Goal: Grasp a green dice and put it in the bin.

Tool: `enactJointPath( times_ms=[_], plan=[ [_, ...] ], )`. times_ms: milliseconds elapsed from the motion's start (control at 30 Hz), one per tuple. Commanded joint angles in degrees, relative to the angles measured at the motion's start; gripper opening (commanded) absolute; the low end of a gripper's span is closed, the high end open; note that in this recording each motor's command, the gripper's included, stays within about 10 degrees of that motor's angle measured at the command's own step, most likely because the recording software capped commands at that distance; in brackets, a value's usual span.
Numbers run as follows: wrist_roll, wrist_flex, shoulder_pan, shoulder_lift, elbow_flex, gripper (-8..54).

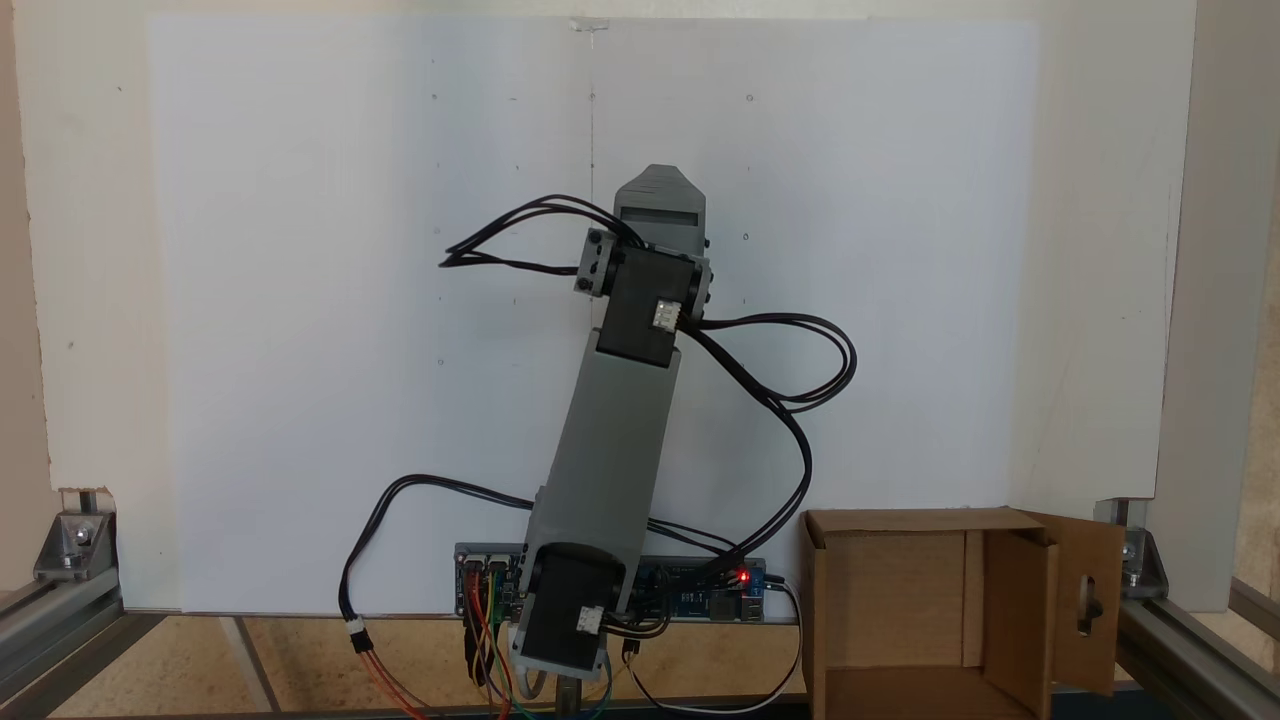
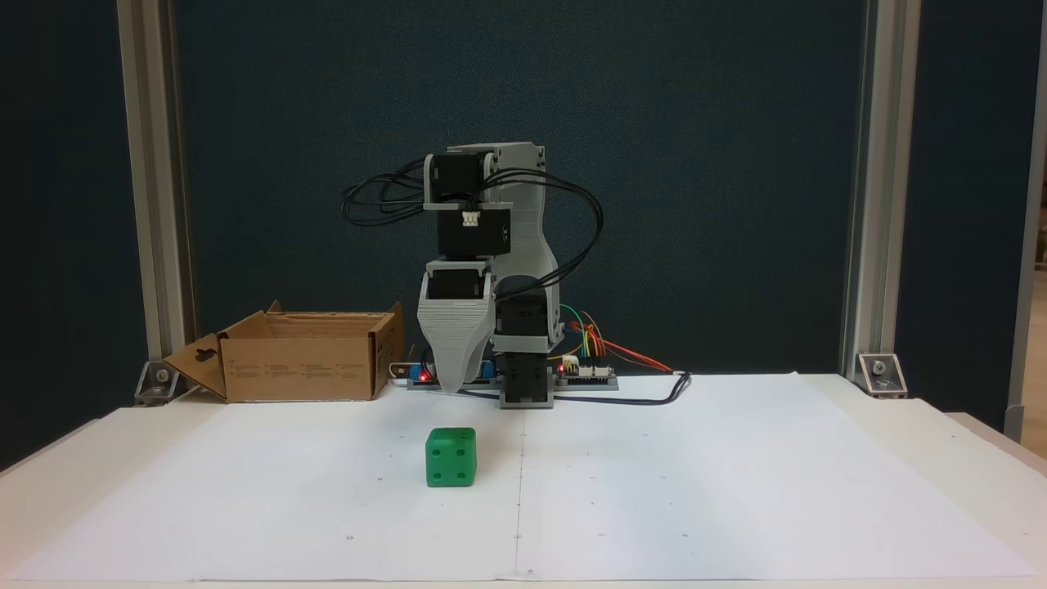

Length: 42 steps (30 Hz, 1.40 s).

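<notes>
Dice (image 2: 451,457) sitting on white sheet (image 2: 654,491), well in front of arm base, apart from gripper (image 2: 452,384). Bin (image 2: 307,364) back left in that view, open. Claw part open, one tip visible. Probably light, rigid, smooth plastic; best pinched across two opposite flat faces, mid-height, avoiding rounded corners.

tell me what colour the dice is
Bright green, pips included; the dice shows best in a fixed view facing the arm.
</notes>
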<state>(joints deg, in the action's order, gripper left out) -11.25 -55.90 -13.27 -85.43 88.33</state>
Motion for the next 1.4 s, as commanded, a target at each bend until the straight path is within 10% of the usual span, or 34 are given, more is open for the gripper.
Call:
enactJointPath(
  times_ms=[0, 1367],
  plan=[
    [-2.81, 1.14, 0.0, 0.18, -2.99, 44.0],
    [-12.39, 10.02, -3.25, 4.75, 8.79, 43.0]
  ],
)
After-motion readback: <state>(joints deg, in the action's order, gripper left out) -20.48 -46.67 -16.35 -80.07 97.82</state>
